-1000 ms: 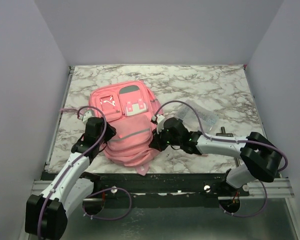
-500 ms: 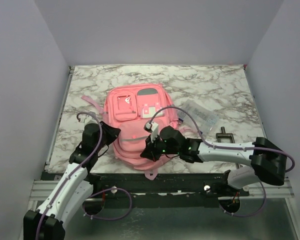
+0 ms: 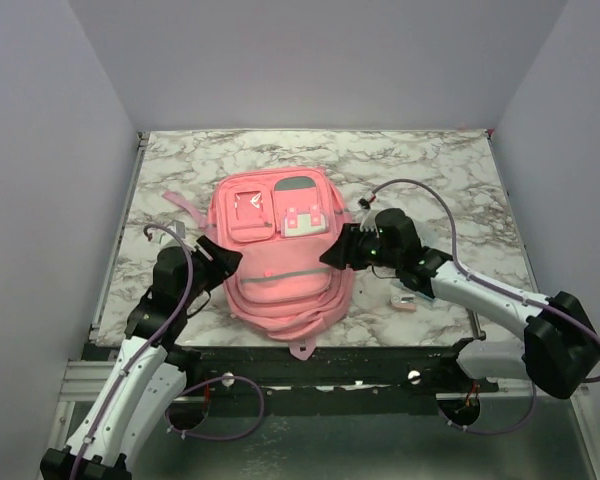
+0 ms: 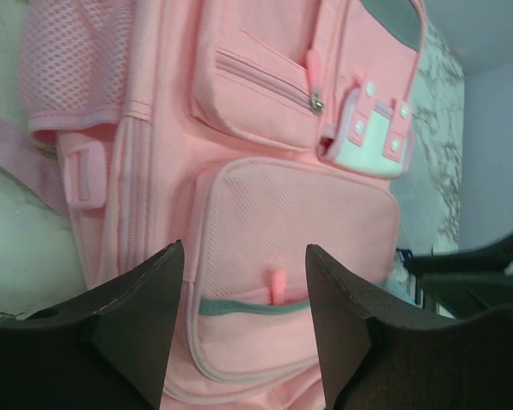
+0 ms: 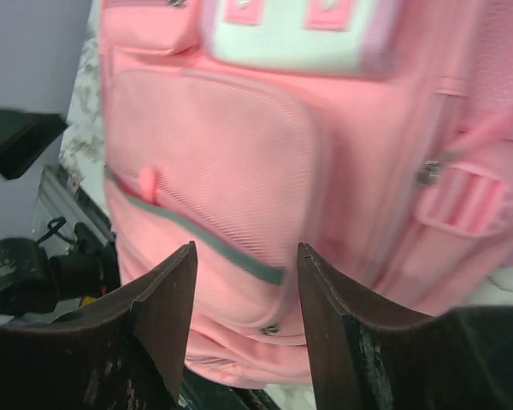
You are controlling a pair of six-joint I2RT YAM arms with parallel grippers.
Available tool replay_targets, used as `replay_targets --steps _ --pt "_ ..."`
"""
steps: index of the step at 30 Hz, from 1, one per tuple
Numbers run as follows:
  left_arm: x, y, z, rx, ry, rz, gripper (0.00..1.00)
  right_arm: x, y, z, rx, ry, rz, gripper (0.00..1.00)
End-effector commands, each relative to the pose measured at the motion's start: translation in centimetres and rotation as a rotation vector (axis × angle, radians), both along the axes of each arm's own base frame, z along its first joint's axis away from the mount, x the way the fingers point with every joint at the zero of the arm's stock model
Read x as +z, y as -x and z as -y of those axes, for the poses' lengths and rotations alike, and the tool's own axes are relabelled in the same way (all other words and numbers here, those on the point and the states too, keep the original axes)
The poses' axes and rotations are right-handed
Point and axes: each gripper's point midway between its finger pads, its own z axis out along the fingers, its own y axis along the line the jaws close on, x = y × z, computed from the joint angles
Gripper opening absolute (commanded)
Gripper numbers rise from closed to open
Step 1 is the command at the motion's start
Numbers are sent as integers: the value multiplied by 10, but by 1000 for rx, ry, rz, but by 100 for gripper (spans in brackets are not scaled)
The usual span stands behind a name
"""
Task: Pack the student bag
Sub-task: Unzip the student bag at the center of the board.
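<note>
The student bag (image 3: pixel 280 255) lies flat on the marble table, front up, a pink backpack with grey-trimmed pockets and a white patch (image 3: pixel 302 218). My left gripper (image 3: pixel 223 260) hovers at its left edge, open, with nothing between the fingers. My right gripper (image 3: pixel 337 254) is at the bag's right edge, also open and empty. In the left wrist view the bag (image 4: pixel 265 102) fills the frame beyond the left gripper (image 4: pixel 244 248). The right wrist view shows the lower front pocket (image 5: pixel 214 145) beyond the right gripper (image 5: pixel 245 248).
A pink strap (image 3: pixel 178 204) trails off the bag's upper left. A small pale packet (image 3: pixel 405 299) peeks from under my right forearm. The table's near edge with its black rail (image 3: pixel 310 355) runs just below the bag; purple walls close in on three sides.
The bag slid right and flattened a second ago and has since lain still. My right gripper let go, opened and drew back to the bag's right edge. The left gripper has reopened.
</note>
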Motion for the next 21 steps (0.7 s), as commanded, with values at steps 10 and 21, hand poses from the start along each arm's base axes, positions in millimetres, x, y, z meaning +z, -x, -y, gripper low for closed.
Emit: replay_targets --steps 10,21 --pt "45 48 91 -562 128 71 68 -31 -6 9 76 -147 -269 55" --pt "21 71 139 -685 -46 66 75 2 -27 -25 108 -346 -344 1"
